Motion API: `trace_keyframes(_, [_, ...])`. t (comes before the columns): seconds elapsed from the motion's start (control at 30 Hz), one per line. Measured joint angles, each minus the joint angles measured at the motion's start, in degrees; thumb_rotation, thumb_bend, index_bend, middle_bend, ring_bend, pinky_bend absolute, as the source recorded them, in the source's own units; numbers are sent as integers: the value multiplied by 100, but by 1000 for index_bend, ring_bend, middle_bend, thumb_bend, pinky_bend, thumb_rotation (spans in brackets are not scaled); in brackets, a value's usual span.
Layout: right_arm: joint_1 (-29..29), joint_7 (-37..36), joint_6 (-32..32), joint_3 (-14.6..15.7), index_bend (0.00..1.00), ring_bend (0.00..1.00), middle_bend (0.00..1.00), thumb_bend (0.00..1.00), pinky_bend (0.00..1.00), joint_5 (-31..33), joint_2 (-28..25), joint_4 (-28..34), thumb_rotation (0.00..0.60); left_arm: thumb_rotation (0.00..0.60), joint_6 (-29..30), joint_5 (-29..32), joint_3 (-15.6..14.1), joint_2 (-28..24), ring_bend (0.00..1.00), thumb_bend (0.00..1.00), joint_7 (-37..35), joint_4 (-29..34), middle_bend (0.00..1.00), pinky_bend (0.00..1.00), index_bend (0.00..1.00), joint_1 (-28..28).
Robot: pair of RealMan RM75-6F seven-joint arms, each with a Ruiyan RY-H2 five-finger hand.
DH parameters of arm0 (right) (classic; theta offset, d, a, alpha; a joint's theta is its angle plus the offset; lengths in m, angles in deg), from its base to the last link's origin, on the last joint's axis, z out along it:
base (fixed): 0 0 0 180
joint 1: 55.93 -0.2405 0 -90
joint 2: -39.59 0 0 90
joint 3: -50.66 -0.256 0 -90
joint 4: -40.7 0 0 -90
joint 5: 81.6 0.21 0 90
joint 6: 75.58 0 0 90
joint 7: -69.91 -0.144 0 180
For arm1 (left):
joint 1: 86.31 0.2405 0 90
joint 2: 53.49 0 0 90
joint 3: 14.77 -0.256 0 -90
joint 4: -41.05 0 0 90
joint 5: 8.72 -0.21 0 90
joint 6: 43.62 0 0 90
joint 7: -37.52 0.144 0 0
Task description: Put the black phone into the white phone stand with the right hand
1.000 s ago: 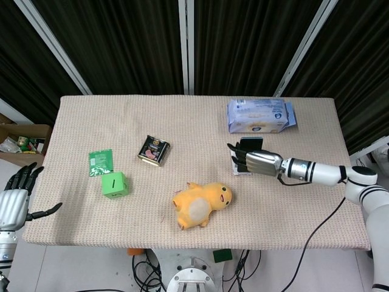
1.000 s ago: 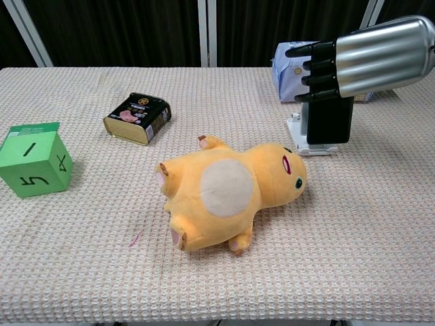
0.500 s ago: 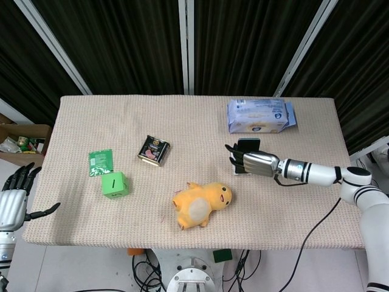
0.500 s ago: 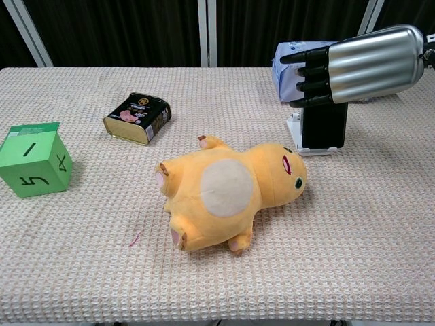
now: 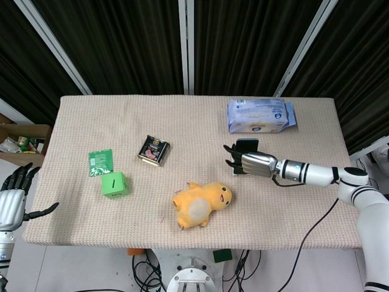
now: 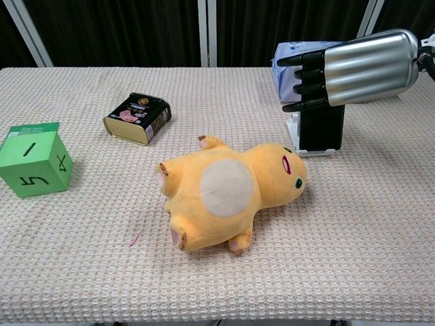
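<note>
The black phone (image 6: 321,129) stands upright in the white phone stand (image 6: 293,130) at the table's right middle. In the head view only the phone's top edge (image 5: 246,144) and a bit of the stand (image 5: 236,171) show past the hand. My right hand (image 6: 346,66) lies over the phone's top with its fingers opening, letting go of it; the thumb is hidden. The same hand (image 5: 252,163) reaches in from the right in the head view. My left hand (image 5: 12,198) hangs off the table's left edge, fingers spread, holding nothing.
A yellow plush toy (image 6: 228,190) lies just left of and in front of the stand. A blue wipes pack (image 5: 258,115) sits behind it. Farther left are a black tin (image 5: 153,149), a green cube (image 5: 114,184) and a green packet (image 5: 100,162).
My right hand has shifted slightly left with the phone, and the phone's lower edge has dropped down into the stand. The left hand has barely moved.
</note>
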Motion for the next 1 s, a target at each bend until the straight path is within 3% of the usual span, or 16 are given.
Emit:
trace_keyframes(0.1, [-18, 91, 158, 5, 0, 14, 81, 476, 0, 44, -48, 108, 600, 373, -10, 5, -2, 1, 16, 73, -9, -6, 43, 139, 109, 1])
trace_keyframes(0.2, [-35, 210, 340, -1, 0, 0, 4, 440, 0, 108, -126, 302, 600, 373, -23, 15, -1, 2, 16, 73, -22, -14, 43, 139, 110, 3])
trace_keyframes(0.53, [-63, 594, 621, -61, 0, 0, 0, 354, 0, 263, -548, 1087, 600, 371, -44, 10, 8, -32, 16, 72, 10, 53, 43, 139, 111, -14])
trace_keyframes(0.73, [76, 710, 371, -164, 0, 0, 0, 321, 0, 404, -1071, 1977, 600, 369, -18, 9, 25, -73, 16, 72, 34, 115, 44, 139, 111, -14])
trace_keyframes(0.83, [357, 765, 27, -241, 0, 0, 0, 320, 0, 615, -1425, 2727, 600, 372, -21, 17, 32, -79, 16, 72, 27, 120, 43, 139, 111, -15])
trace_keyframes(1.0, [1423, 723, -916, -279, 0, 0, 0, 316, 0, 1196, -1831, 4064, 600, 369, -10, -38, 24, -61, 16, 73, 48, 132, 43, 139, 111, -32])
